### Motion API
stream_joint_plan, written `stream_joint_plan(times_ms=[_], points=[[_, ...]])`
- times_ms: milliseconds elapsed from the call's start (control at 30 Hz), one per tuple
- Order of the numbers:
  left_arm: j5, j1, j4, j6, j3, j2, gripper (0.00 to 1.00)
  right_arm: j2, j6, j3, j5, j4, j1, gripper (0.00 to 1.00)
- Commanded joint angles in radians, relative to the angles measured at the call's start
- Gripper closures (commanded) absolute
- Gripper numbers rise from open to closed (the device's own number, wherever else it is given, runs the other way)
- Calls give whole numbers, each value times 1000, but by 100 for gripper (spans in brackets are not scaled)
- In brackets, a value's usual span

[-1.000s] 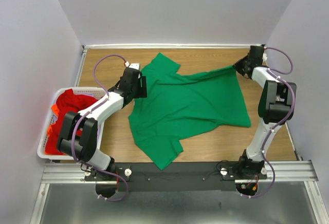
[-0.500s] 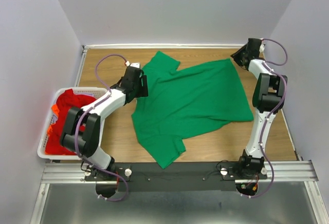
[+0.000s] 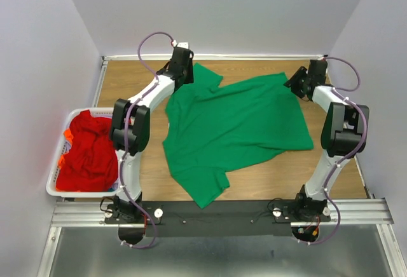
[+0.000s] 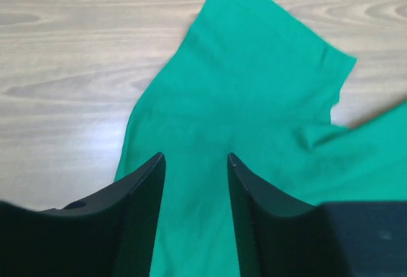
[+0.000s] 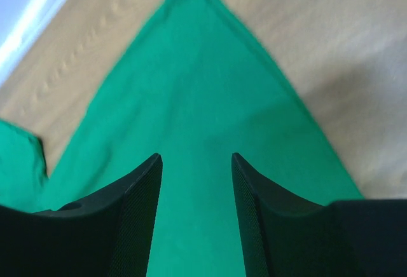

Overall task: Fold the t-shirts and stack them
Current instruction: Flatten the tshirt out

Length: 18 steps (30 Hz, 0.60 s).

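The green t-shirt lies spread out on the desk, a little creased, between the two arms. The left end effector is at the far side of the desk, just over the shirt's far sleeve. In the left wrist view its fingers stand apart with nothing between them; green cloth lies flat below and ahead of them, and bare wood shows to their left. The right end effector is over the shirt's far right corner. Its fingers are apart too, with nothing held. The cloth below them narrows to a point straight ahead, with bare desk on both sides of it.

Nothing lies on top of the shirt or between either end effector and the cloth under it. The back wall rises just behind both end effectors. Well off to the left arm's near left, a white basket sits at the desk's edge, holding the red t-shirts in a heap, with some orange showing at its outer side.
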State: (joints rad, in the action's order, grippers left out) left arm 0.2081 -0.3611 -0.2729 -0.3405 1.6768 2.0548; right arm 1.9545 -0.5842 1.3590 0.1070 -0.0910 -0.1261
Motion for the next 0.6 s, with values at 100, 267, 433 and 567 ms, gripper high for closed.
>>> stream_joint_plan(times_ms=[100,267,433,567], points=[[-6,8,-92,18,265,218,52,-55,14,-141,126,-21,-4,45],[-22,17,-124,8,363,336,52,-63,-12,-175,131,-21,-4,46],[-61,28,-123,-6,382,386,55,-77,-14,-207,131,-21,-4,46],[-95,28,-124,-11,362,400,55,-86,-17,-231,123,-21,-4,46]])
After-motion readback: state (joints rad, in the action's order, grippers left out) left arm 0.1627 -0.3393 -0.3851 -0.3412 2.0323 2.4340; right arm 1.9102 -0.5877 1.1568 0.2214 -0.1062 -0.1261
